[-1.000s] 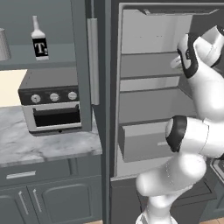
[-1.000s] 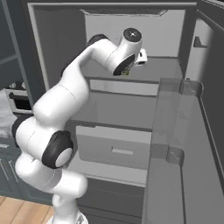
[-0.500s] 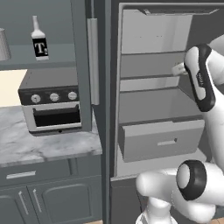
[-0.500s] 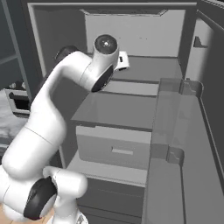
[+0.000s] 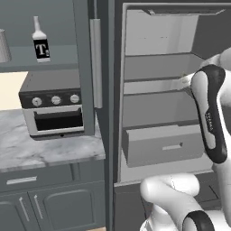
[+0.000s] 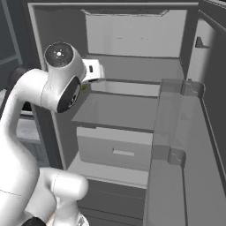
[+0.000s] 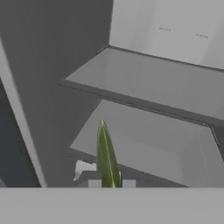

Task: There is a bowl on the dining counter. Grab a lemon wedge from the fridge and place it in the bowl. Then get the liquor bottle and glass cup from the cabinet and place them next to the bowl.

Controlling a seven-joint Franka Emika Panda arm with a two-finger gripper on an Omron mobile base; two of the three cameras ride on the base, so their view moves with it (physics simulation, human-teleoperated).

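- Between the gripper fingertips in the hand view stands a thin yellow-green lemon wedge, seen edge-on, its point rising away from the tips; the two tips sit tight against its base, so the gripper is clenched on the wedge.
- Beyond the gripper in that view lie two grey shelves of the open fridge, one past the other, with the pale back wall behind them.
- From the right base view the hand sits at the left edge of the fridge interior, level with the upper shelf; a small greenish patch, the lemon wedge, shows just under the hand, close beside the arm's big round joint.
- Below the gripper in the same view a closed grey drawer sits under the shelf; to the right, well apart from the hand, the fridge door stands open with its clear door bins.
- From the left base view the arm's forearm covers the right side of the fridge opening; the fingers themselves cannot be made out there.
- Far to the left of the gripper, the cabinet stands open: the liquor bottle stands upright on its shelf, and the glass cup is at the picture's left edge on the same shelf.
- Under that shelf a toaster oven rests on the marble worktop.
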